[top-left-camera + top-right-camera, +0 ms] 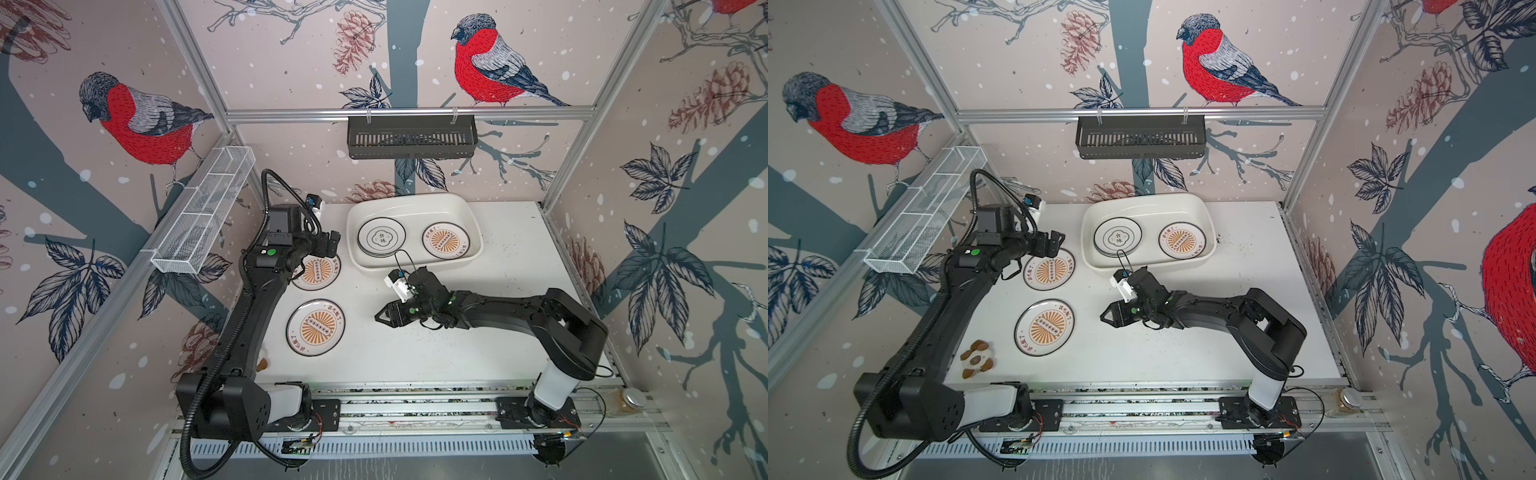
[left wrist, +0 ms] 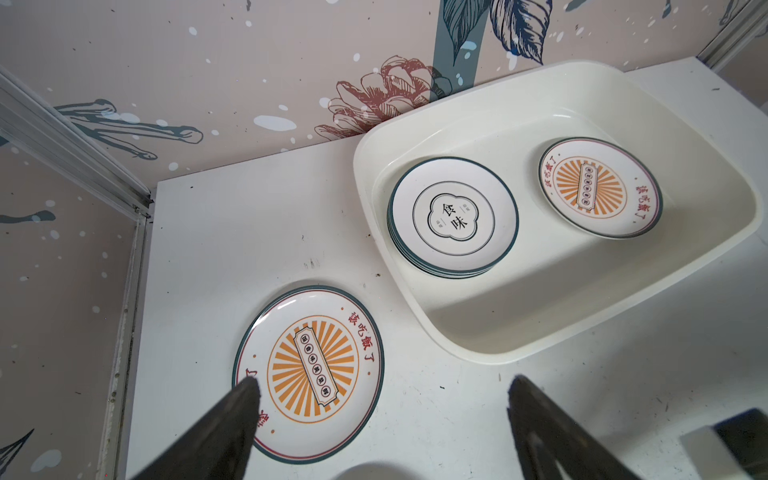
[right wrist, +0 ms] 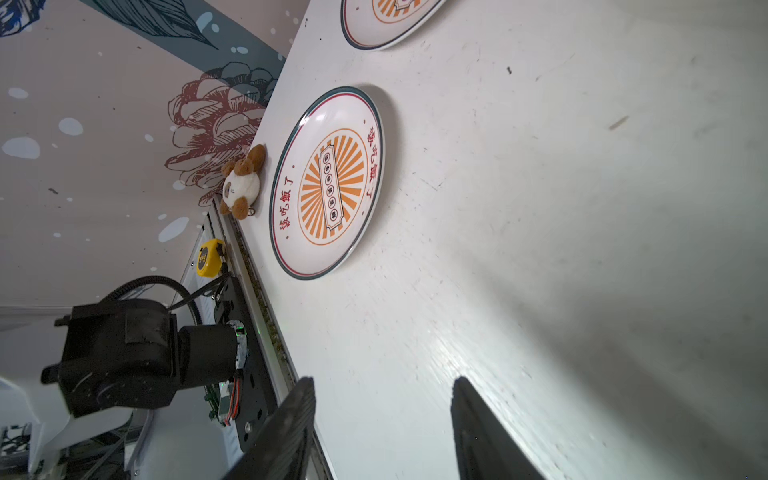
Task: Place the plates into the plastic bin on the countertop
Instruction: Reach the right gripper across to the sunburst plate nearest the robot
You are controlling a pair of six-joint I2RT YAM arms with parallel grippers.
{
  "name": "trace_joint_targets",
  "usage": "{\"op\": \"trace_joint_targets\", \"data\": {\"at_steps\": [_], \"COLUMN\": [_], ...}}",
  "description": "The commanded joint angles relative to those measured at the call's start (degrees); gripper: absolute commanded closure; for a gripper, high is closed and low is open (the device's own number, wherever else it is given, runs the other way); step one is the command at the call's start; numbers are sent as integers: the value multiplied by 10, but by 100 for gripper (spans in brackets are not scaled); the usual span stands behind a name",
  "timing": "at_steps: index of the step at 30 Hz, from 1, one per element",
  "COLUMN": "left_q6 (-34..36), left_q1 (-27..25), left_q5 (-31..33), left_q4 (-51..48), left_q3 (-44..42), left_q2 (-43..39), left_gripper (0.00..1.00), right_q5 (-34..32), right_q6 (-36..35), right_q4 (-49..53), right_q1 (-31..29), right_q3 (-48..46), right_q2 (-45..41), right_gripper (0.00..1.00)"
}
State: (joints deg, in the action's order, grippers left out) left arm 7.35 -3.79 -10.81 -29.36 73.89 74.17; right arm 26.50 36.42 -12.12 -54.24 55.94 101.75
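The bin [image 1: 415, 204] sits at the countertop's [image 1: 498, 340] far edge, about midway along it. Inside, a plate stack [image 1: 381, 237], emblem design on top, occupies its left half. One sunburst plate [image 1: 446, 241] lies flat in its right half. Two more sunburst plates lie flat near the countertop's left edge, apart from each other: the far plate [image 1: 325, 272] and the near plate [image 1: 316, 327]. My left gripper [image 2: 383, 381] hovers above the far plate's edge, jaws spread wide, empty. My right gripper [image 3: 383, 380] hangs over mid-countertop, beside the near plate, jaws partly apart, holding nothing.
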Motion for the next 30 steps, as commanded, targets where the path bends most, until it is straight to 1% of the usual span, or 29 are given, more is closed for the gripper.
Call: {"op": "trace_joint_targets", "data": {"at_steps": [1,3,9,19,23,30], "left_q6": [-24,-30,-36,-38,-32,-19], "left_q1": [1,2,2,1,1,1], "left_q5": [-29,-43,-82,-149,-162,-155], "left_q4": [-18,-21,-18,-5,-3,-4], "left_q3": [22,34,51,-32,-48,-48], "left_q2": [6,8,2,-43,-56,-76], "left_gripper": [8,8,8,8,8,8], "right_q5": [-26,-34,-25,-9,5,14], "right_q6": [23,19,20,17,13,14], "right_q4": [-25,-15,0,22,40,59], "right_q1": [-20,-31,-43,-46,-46,-45], "right_q3": [36,62,130,197,229,270], "right_q2": [34,59,125,193,218,250], "right_gripper": [46,46,47,49,50,50]}}
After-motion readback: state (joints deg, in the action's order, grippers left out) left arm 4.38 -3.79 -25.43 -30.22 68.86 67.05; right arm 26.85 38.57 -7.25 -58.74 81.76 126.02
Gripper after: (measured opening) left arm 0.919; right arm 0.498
